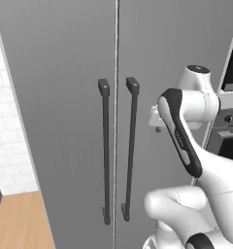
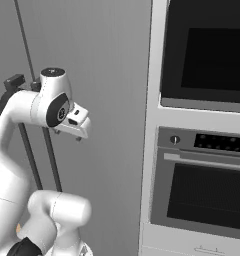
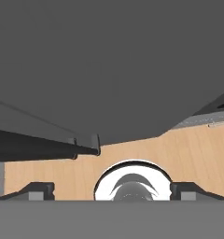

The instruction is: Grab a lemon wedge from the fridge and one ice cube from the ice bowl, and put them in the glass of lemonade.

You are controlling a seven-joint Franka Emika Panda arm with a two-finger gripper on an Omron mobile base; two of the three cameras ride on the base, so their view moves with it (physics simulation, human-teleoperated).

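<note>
Pincer (image 3: 112, 190) wide open, empty, before closed fridge (image 3: 109, 70).

Grey fridge (image 1: 60, 121) (dark handles (image 1: 105, 151))

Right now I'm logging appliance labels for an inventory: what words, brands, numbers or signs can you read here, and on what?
None can be read.
Fridge: plain grey doors, no lettering.
Oven: its control strip carries small pale dots or marks beside a knob, too small and blurred to read.
Microwave: dark front, no text visible.
</note>
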